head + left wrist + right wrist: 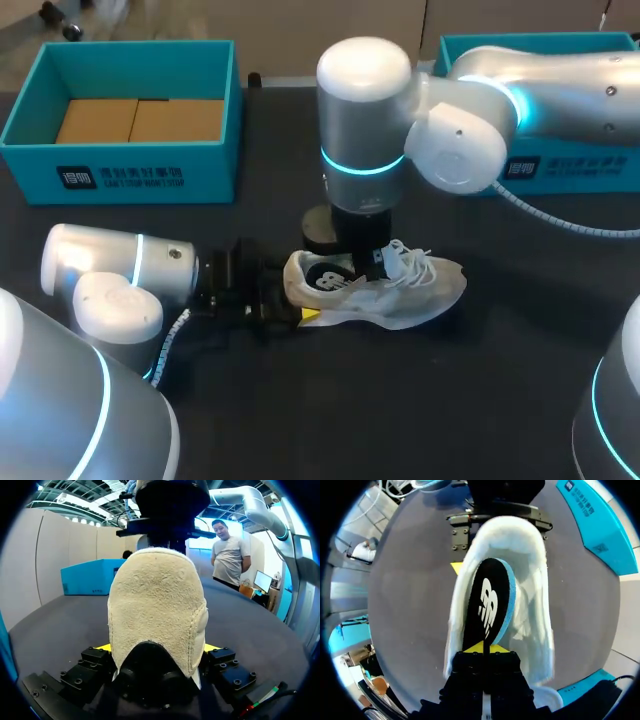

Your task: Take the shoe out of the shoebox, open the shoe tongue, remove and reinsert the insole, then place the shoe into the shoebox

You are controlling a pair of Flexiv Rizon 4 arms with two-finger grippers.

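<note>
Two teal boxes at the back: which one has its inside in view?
The left box, at the far left corner: its brown cardboard floor shows. The right box is mostly hidden behind the right arm.

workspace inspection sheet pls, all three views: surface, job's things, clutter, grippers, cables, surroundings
surface: dark table, no spills or marks seen
job's things: white shoe lying mid-table; black blue-edged insole in the shoe's opening, cannot tell if seated flat; open teal shoebox at far left with brown filler inside
clutter: second teal box at far right, partly behind the right arm
grippers: left gripper shut on the shoe's heel; right gripper shut on the insole's end
cables: ribbed cable by the left wrist, pale cable under the right arm, both clear of the shoe
surroundings: nothing seen reaching over the table
</note>
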